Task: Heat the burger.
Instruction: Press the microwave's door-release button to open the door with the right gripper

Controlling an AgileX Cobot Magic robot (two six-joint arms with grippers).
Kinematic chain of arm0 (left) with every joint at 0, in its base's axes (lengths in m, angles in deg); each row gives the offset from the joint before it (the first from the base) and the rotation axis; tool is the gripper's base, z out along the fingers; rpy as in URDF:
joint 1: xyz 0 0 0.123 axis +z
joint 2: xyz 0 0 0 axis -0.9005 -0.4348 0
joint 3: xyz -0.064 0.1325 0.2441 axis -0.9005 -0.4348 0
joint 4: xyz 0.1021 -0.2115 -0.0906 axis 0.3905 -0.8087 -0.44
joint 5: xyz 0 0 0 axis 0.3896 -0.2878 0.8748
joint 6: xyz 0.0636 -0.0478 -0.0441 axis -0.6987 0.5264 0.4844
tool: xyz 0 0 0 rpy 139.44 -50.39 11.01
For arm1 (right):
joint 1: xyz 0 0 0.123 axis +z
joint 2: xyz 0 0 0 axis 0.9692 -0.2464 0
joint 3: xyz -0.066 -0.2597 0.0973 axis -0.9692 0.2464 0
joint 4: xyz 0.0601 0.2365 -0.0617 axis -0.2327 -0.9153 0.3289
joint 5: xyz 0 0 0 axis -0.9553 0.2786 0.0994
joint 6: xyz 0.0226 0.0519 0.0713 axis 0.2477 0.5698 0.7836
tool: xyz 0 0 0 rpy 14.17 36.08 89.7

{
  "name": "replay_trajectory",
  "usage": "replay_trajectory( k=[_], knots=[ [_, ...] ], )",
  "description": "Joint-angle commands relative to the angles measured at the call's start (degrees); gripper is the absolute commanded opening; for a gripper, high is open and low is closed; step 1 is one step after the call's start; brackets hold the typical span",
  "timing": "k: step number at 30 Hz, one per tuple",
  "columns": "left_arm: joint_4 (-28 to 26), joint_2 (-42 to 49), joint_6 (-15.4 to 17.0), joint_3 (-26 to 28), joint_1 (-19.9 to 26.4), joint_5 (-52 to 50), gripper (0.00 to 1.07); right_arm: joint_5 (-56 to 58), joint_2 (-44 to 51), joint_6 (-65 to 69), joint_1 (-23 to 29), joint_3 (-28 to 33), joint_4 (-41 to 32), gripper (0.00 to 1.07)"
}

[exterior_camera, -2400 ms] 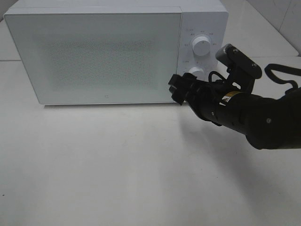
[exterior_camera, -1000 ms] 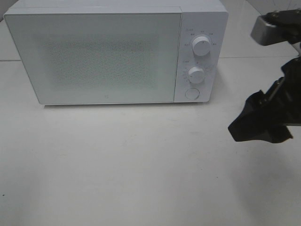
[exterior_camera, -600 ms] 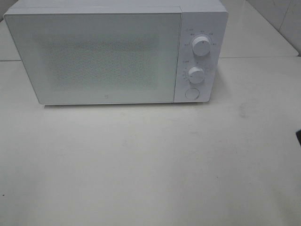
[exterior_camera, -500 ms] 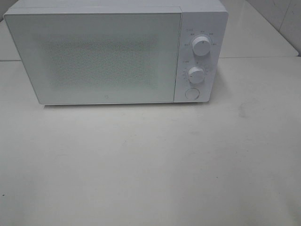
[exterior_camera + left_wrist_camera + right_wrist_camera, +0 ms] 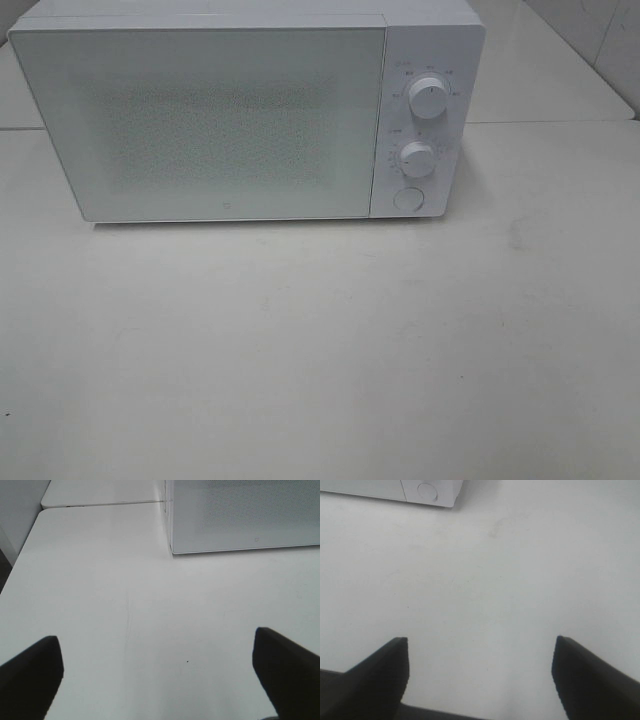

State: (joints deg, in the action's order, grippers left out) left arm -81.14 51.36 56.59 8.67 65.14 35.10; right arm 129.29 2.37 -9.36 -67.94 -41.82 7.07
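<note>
In the high view, the microwave (image 5: 240,110) stood at the back of the bench (image 5: 320,350) with its door (image 5: 200,120) shut flush. The upper knob (image 5: 428,98), lower knob (image 5: 417,158) and round button (image 5: 406,199) showed on the panel at its right. Neither arm appeared in this view. The burger was nowhere on the bench. The speckled door gave no look inside, so it could not be told whether the burger lay behind it.

In the left wrist view, the left pincer (image 5: 155,645) hung wide above bare bench, with nothing between its fingers. A lower corner of the microwave (image 5: 240,515) lay well ahead of it.

In the right wrist view, the right pincer (image 5: 480,645) was likewise spread wide and empty over the bench, with the round button (image 5: 427,490) far off at the edge of the picture.

As a judgement, loading and shutting the door looked done if the burger was inside, and what remained was the heating itself and fetching the burger out. How the knobs were set could not be read. If the burger lay elsewhere out of sight, nearly all of the task remained.
</note>
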Motion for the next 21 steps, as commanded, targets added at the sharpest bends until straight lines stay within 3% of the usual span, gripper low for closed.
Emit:
replay_trajectory(
  k=[1,6,21],
  knots=[
    [-0.3,1.7,0.0,-0.1,0.1,-0.4,0.98,1.0,6.2,-0.4,-2.2,0.8,0.4,0.76],
    [-0.3,1.7,0.0,-0.1,0.1,-0.4,0.98,1.0,11.7,-0.5,-3.2,0.8,0.4,0.76],
    [-0.3,1.4,0.0,-0.1,0.1,-0.4,0.98,0.9,11.5,0.0,-3.1,0.7,0.5,0.76]
  ],
)
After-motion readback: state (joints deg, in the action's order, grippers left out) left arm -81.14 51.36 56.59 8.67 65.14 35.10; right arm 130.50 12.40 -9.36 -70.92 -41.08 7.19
